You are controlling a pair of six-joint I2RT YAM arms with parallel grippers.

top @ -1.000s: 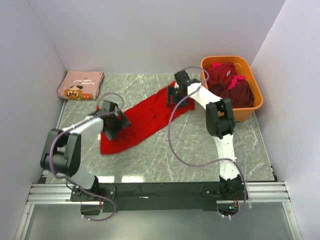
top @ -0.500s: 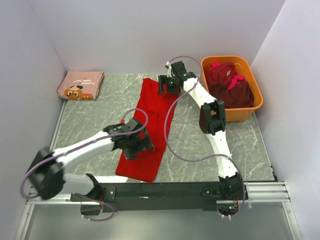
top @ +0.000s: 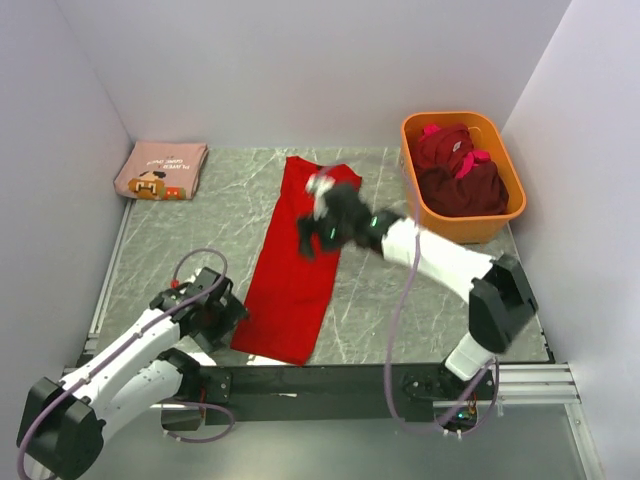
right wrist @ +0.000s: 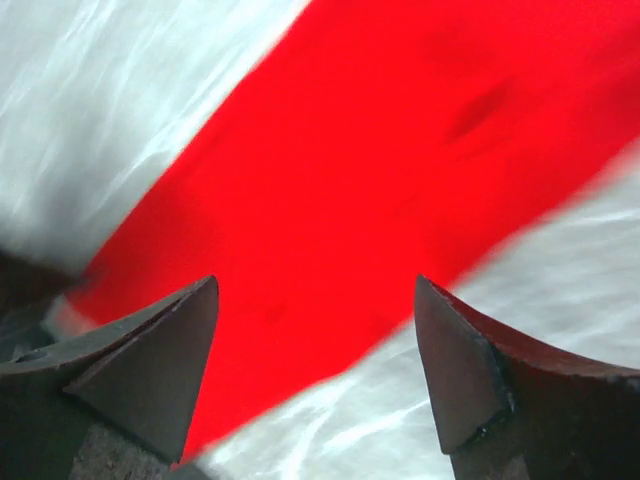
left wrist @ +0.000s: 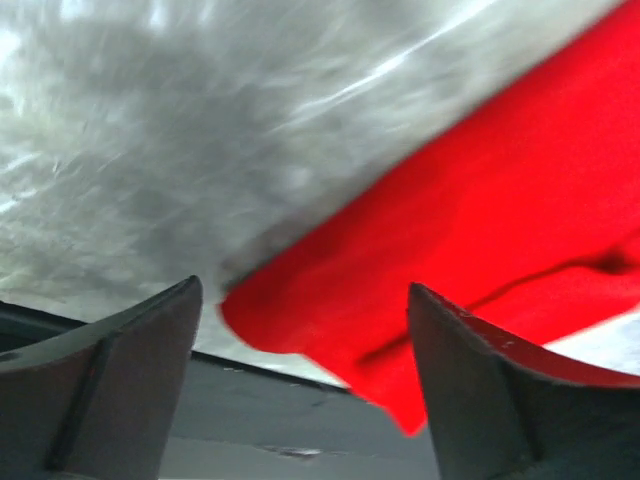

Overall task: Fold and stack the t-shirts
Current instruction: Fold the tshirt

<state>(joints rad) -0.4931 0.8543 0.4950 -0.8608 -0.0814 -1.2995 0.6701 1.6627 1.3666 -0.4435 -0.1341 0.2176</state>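
I see the red t-shirt (top: 293, 262) lying as a long strip down the centre of the frame. My left gripper (top: 222, 312), jaws wide and empty, sits by its lower-left corner. The right gripper (top: 318, 232), equally wide, hovers blurred over the shirt's middle.

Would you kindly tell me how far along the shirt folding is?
Done: the pink printed tee lies folded in the far left corner. In hand: the red tee lies as a long strip, the left gripper and right gripper both open, gripping nothing. Left: the maroon tees sit in the orange tub.
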